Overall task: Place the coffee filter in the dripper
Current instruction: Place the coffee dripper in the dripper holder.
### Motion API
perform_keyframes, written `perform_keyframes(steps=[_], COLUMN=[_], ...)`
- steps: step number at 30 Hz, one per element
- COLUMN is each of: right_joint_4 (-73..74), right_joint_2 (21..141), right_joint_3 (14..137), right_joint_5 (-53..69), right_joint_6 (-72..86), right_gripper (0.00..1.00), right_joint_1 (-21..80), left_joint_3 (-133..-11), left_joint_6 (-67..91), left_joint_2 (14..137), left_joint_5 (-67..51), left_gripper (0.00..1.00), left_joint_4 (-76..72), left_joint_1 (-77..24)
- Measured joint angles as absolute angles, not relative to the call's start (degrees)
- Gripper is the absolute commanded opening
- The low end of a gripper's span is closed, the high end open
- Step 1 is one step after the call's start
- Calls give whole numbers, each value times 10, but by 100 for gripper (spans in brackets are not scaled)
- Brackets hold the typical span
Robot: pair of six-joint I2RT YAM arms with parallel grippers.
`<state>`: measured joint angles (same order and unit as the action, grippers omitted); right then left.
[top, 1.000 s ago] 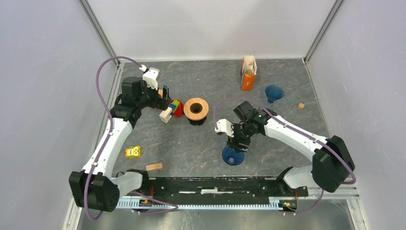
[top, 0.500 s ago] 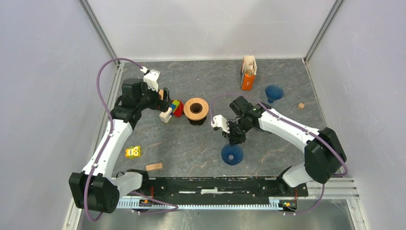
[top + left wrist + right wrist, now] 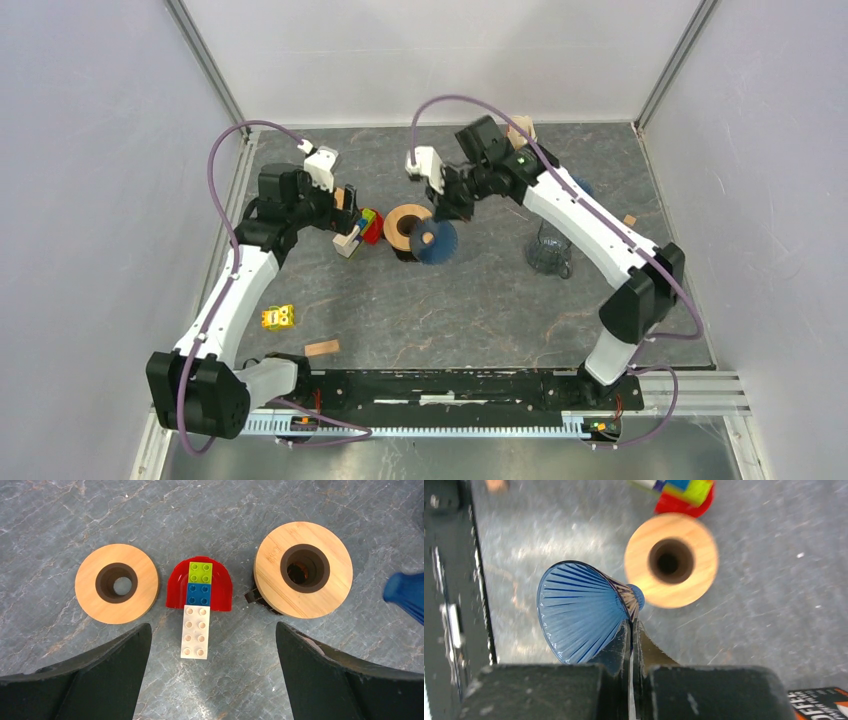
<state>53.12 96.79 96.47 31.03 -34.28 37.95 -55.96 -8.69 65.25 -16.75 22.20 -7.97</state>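
filter: the blue cone is up in the air, tipped sideways, narrow end just beside the wooden dripper. Not in it yet.
step: looks like the carry-over bit, about halfway I'd say.
next: probably needs turning point-down and lining up over the hole before it goes down.
right gripper: jaws pinched tight on the cone's wall.
left gripper: jaws wide apart, holding nothing, hanging over a toy brick stack and a second wooden ring.
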Motion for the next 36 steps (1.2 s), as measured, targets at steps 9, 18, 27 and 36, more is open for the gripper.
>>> perform_keyframes(steps=[9,18,27,36], right_joint_4=[470,453,437,426], right_joint_2=[1111,1189,1189,1189], right_joint_3=[1143,1162,1160,1135], right_joint_5=[273,257,264,280], right_joint_6=[-203,-126,-97,-83], right_gripper=[0,0,0,0], right_joint_1=[377,364,347,343], left_joint_3=[-563,-569,-571,-582], left_joint_6=[-80,-47,-31,16], left_joint_2=[663,667,681,732], left_joint_5=[-181,-196,-215,-214], left_gripper=[97,96,92,85], left_joint_4=[220,204,187,160], left_joint_1=[-80,-80,-102,-131])
